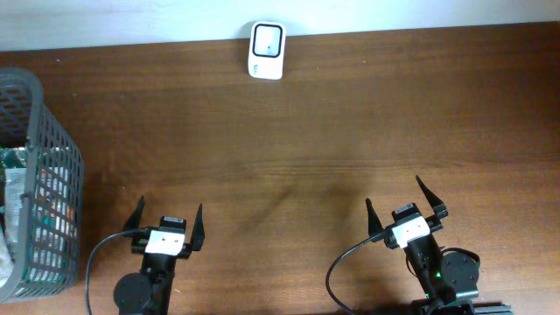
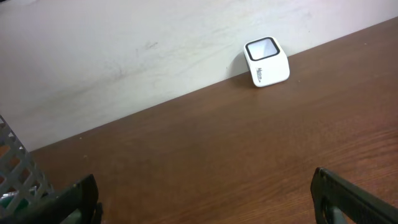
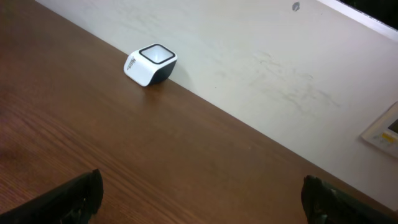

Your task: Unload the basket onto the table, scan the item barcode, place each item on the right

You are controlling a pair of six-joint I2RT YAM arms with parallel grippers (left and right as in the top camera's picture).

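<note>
The left claw (image 1: 169,215) is hanging released, its two fingers spread wide and gripping nothing, raised above the near edge of the table (image 1: 315,131). The right claw (image 1: 400,203) is doing the same on its own side, jaws splayed and empty, angled a little toward the far edge. Neither is touching anything. In both wrist views only bare wood is lying between the fingertips.

Moving outward, the gray mesh basket (image 1: 54,149) is sitting at the left edge of the table, near the left claw and well apart from the right one. Inside it, packets (image 1: 16,188) are showing through the mesh, mostly cut off by the frame. I cannot tell how many there are or where any barcode is sitting. One of these is presumably the item to be scanned, since nothing else is lying loose on the table.

Farthest out, the white scanner (image 1: 266,51) is resting against the wall (image 2: 124,50) at the far edge, roughly between the two arms, with its dark window facing up and outward.

By my reading, the task is only beginning. Nothing is being held, nothing is lying outside the basket, and nothing is sitting near the scanner window. Every step is waiting to be done: reaching into the basket, most likely with the nearer left claw, lifting a packet out, finding its barcode, and presenting that face to the scanner.
</note>
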